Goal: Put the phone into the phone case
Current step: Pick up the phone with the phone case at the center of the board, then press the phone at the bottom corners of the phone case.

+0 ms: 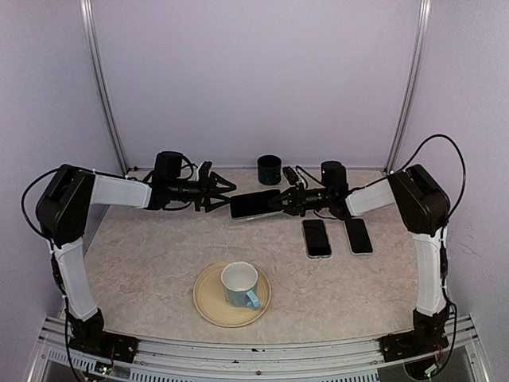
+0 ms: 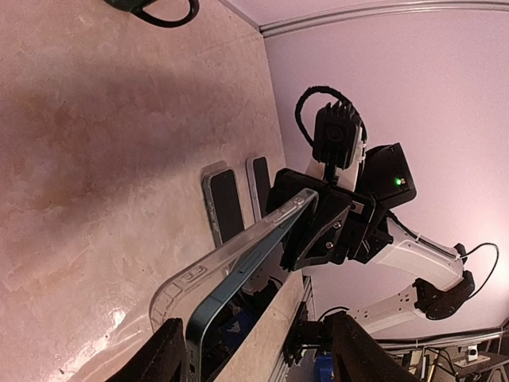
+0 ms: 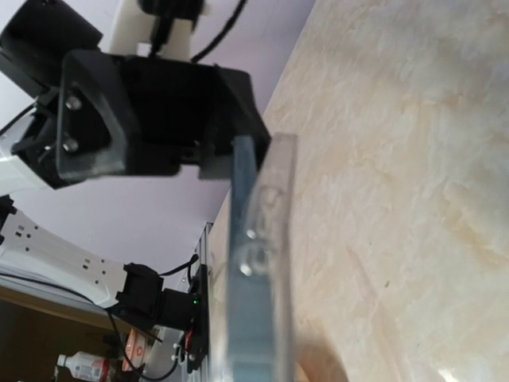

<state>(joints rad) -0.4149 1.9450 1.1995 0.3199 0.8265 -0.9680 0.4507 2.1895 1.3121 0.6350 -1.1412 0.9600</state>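
Observation:
A dark phone [image 1: 254, 204] hangs flat above the table between my two grippers. In the left wrist view its blue edge [image 2: 238, 274] lies against a clear phone case [image 2: 195, 274] that wraps its back. My right gripper [image 1: 280, 201] is shut on the phone's right end; its black body [image 2: 322, 227] shows behind the phone. My left gripper [image 1: 229, 195] stands open at the phone's left end, with the phone's corner close beside one finger [image 2: 163, 358]. From the right wrist I see the phone's edge [image 3: 248, 278] and the case [image 3: 280, 231] running toward the left gripper [image 3: 159, 111].
Two more phones [image 1: 316, 237] [image 1: 359, 235] lie side by side on the table right of centre. A dark round cup [image 1: 270, 169] stands at the back. A plate [image 1: 208, 306] with a mug [image 1: 240, 285] sits near the front.

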